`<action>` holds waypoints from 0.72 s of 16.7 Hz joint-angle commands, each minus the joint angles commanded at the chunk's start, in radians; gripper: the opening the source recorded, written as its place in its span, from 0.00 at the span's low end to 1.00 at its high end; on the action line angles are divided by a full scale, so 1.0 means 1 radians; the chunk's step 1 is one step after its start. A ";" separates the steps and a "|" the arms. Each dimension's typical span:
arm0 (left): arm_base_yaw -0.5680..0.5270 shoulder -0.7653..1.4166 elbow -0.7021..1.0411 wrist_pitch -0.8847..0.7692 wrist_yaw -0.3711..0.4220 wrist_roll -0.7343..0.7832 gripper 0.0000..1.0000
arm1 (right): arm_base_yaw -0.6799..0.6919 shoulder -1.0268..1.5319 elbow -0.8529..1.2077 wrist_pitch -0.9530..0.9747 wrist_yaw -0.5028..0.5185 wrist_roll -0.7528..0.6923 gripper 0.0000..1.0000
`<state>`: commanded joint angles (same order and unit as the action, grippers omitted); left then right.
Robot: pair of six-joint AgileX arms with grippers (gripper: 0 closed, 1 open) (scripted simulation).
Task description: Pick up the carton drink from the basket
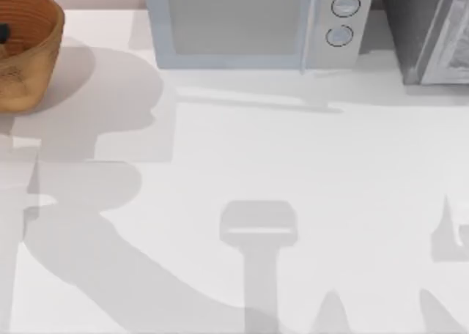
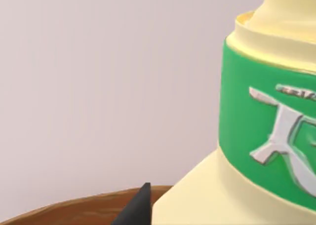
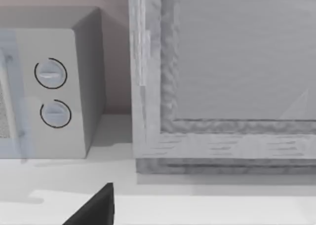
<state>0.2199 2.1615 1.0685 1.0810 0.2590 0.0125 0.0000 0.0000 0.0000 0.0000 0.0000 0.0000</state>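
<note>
Bright even light, soft grey shadows across the table [image 1: 352, 165].

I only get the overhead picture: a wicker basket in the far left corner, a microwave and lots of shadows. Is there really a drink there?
Observer: Yes. The left wrist view sits right up against the carton drink: pale yellow, with a green band carrying a silvery mark.
Operator: Is it by the basket?
Observer: The basket shows its brown rim close beside the carton.
Operator: Is anything holding it?
Observer: A dark part of the left end effector lies next to the carton; a grip cannot be confirmed.
Operator: And the other arm?
Observer: The right end effector is low over the table, facing the microwave and a grey cabinet.
</note>
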 joint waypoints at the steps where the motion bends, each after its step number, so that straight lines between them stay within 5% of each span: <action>1: 0.000 0.000 0.000 0.000 0.000 0.000 0.40 | 0.000 0.000 0.000 0.000 0.000 0.000 1.00; 6: 0.000 0.000 0.000 0.000 0.000 0.000 0.02 | 0.000 0.000 0.000 0.000 0.000 0.000 1.00; 12: 0.000 0.000 0.000 0.000 0.000 0.000 0.00 | 0.000 0.000 0.000 0.000 0.000 0.000 1.00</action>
<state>0.2199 2.1615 1.0685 1.0810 0.2590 0.0125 0.0000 0.0000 0.0000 0.0000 0.0000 0.0000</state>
